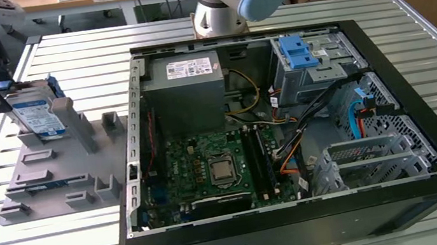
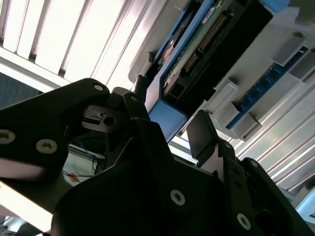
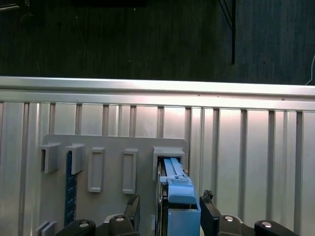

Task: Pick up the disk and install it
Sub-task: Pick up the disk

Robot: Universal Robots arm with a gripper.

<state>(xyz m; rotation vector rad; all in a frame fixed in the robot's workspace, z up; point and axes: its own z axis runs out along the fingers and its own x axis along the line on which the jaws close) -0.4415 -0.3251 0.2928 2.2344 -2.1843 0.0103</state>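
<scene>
Open PC case (image 1: 303,233) sits just beside the grey holder (image 1: 63,176), on the exterior view's right; disk (image 1: 36,116) stands upright in a holder slot, not yet lifted. Pincer (image 3: 171,209) hangs over the holder, jaws apart astride disk's blue frame, gripping nothing: pick-up step imo, needing an even squeeze on both frame sides.

Upright disk (image 3: 178,192) inside spread pincer (image 3: 171,209)

Slatted metal table (image 1: 290,19): an open black PC case (image 1: 302,229) is laid flat on it, approx. mid-table. A grey fixture plate (image 1: 47,185) w/ upright holders is set on the slats just beside the case, on the exterior view's left.
</scene>
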